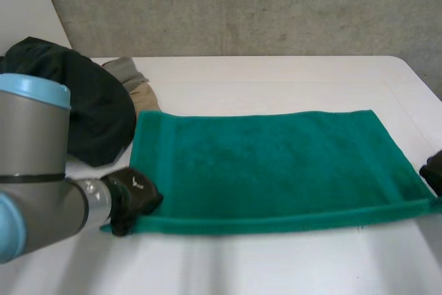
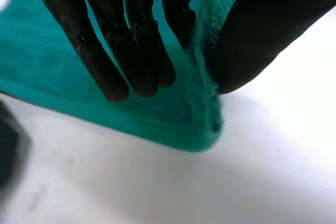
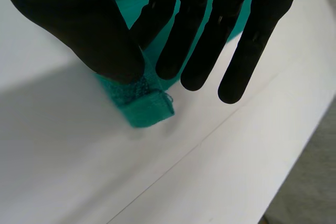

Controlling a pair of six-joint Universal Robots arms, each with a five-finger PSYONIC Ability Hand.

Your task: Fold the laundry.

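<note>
green towel (image 1: 276, 164) spread flat on white table (image 1: 276, 77), left hand (image 1: 132, 200) pinching its near left corner, right hand (image 1: 434, 170) pinching its near right corner, dark clothes (image 1: 90, 112) heaped far left

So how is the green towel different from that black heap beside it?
The green towel lies spread out; the black garment is bunched in a heap. The left hand and right hand pinch the towel's near corners; the garment is untouched. Both rest on the white table.

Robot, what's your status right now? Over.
Left hand pinching green towel at near corner. Right hand pinching the other near corner. Dark clothes pile beside the far left corner, not blocking.
</note>
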